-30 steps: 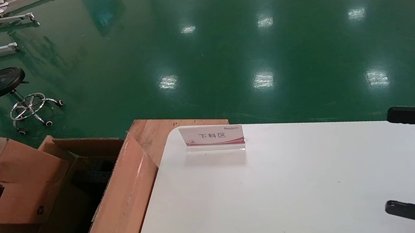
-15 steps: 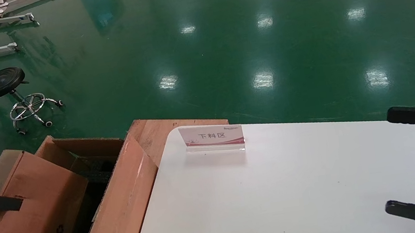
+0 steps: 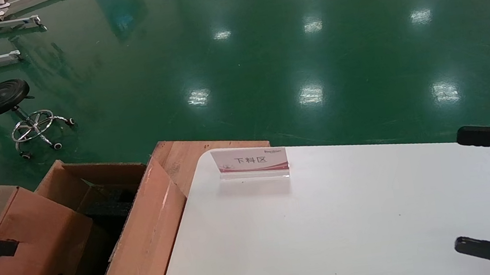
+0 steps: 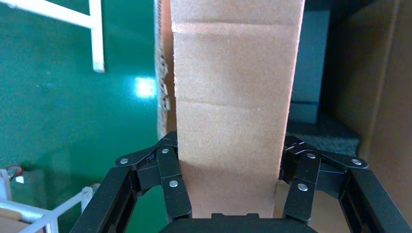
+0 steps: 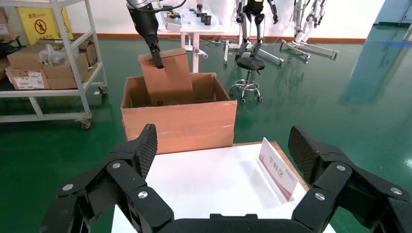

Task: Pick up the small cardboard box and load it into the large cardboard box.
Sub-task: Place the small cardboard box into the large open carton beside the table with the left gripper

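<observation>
The big brown corrugated carton (image 3: 141, 246) stands open-topped just beside the white table (image 3: 355, 217), its long flap (image 3: 144, 236) leaning against the table edge. The flat pinkish-brown small cardboard box (image 3: 27, 242), clamped in the left gripper (image 4: 233, 194), fills the left part of the opening; a dark gap lies open between it and the flap. A wooden board (image 3: 181, 157) sits behind the flap. On the table only a small red-and-white sign stand (image 3: 250, 162) rises near the far edge. The right gripper (image 5: 223, 145) hangs spread over the table's right side.
</observation>
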`<state>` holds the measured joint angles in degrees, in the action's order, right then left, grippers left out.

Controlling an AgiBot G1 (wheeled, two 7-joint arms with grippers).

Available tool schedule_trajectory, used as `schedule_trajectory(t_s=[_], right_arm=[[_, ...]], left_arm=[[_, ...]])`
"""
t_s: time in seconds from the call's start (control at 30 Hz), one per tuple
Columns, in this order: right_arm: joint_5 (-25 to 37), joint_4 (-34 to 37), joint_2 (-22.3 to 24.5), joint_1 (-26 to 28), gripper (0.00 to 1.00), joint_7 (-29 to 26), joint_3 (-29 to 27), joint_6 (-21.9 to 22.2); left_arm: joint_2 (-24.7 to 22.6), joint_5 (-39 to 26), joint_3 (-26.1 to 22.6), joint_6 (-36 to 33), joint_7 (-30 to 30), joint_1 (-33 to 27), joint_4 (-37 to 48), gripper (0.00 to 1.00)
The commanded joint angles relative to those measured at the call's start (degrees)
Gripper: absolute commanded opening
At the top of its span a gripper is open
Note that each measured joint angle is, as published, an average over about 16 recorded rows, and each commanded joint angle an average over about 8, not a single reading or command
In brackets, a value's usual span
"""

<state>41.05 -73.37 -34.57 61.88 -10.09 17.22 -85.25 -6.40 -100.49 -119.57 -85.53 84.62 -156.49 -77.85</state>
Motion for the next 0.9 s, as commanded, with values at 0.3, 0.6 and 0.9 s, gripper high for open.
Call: schedule_trajectory(t_s=[0.3, 0.6, 0.9], right_arm=[[0.0, 0.0, 0.0, 0.0, 1.00, 0.0, 0.0, 0.0], [0.0, 0.0, 0.0, 0.0, 1.00, 0.0, 0.1, 0.0], [-0.1, 0.0, 0.0, 0.0, 1.00, 0.0, 0.1, 0.0]], left_arm=[[0.6, -0.7, -0.3, 1.7, 0.4, 1.7, 0.0, 0.00], [-1.1, -1.2, -1.5, 1.2, 1.9, 3.7, 0.1, 0.00], [-2.5, -2.1, -3.0, 4.4, 2.7, 6.5, 0.4, 0.00]])
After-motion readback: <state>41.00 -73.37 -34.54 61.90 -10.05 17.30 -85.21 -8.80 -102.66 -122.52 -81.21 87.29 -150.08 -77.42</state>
